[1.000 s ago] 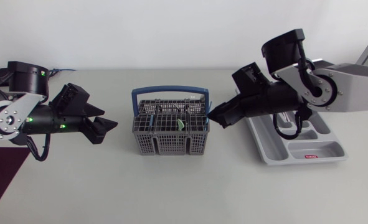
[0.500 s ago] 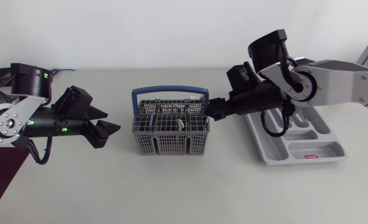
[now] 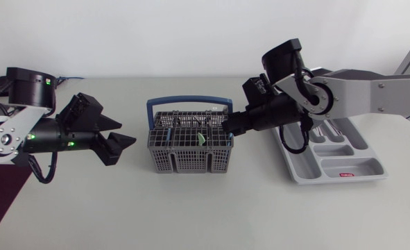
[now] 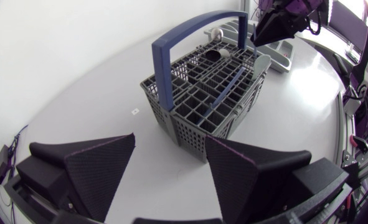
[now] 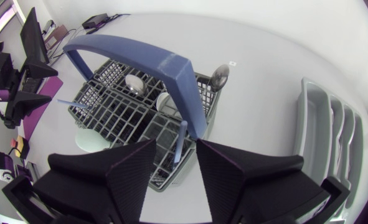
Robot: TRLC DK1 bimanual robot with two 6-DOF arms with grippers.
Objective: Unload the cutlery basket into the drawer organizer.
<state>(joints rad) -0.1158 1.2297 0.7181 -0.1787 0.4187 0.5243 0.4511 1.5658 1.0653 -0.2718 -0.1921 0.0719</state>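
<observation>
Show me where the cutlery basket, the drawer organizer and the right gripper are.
cutlery basket [image 3: 189,101]: head view, on its blue handle.
drawer organizer [image 3: 354,167]: head view, on a bare compartment floor.
right gripper [image 5: 174,149]: right wrist view, midway between its fingertips.

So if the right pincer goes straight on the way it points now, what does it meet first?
Most likely the thin blue utensil handle standing in the cutlery basket's near corner, just ahead of the right pincer and in line with its open gap. Depth is hard to judge.
</observation>
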